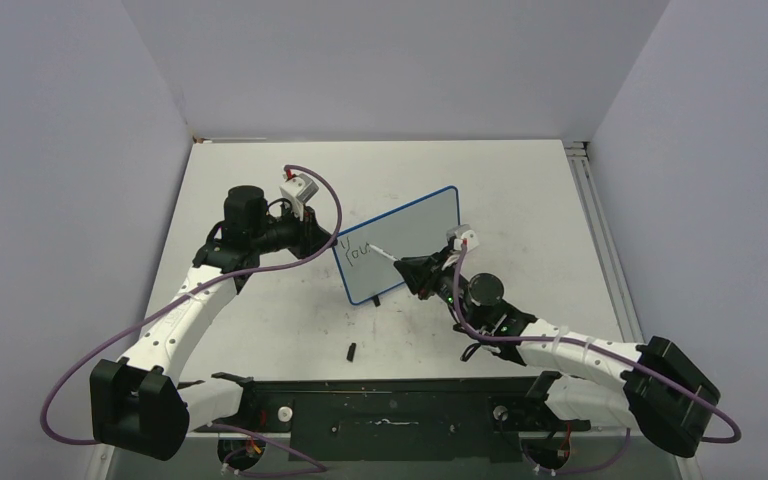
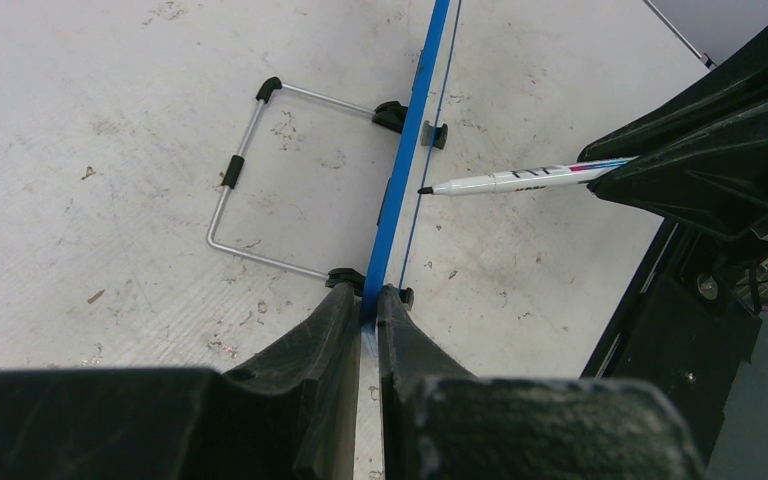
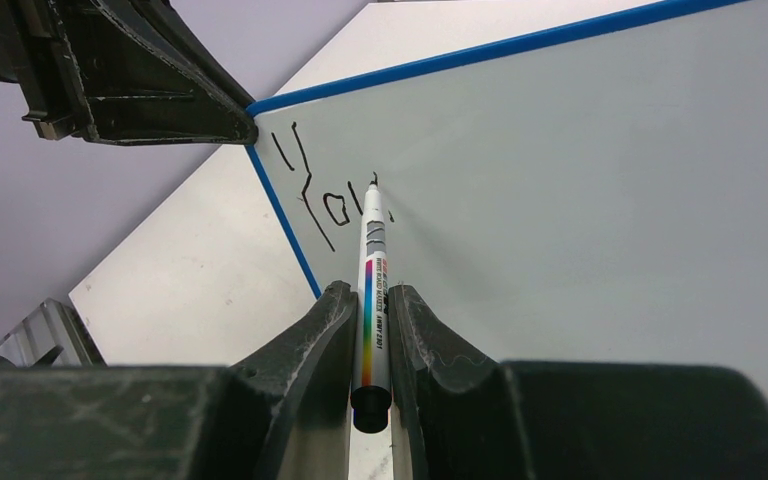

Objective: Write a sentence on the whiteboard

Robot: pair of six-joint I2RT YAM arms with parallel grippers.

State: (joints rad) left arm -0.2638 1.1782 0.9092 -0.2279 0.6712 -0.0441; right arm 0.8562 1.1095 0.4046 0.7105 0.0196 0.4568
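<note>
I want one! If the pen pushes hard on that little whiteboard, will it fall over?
Probably it could tip: the whiteboard stands tilted on a thin wire stand. It looks thin and light, so a push might slide it. That's likely why the left gripper has jaws shut on its edge.

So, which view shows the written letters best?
The right wrist view: the letters face it, large and dark, beside the marker tip. The top view shows them small. The left wrist view sees the whiteboard edge-on, so no letters.
</note>
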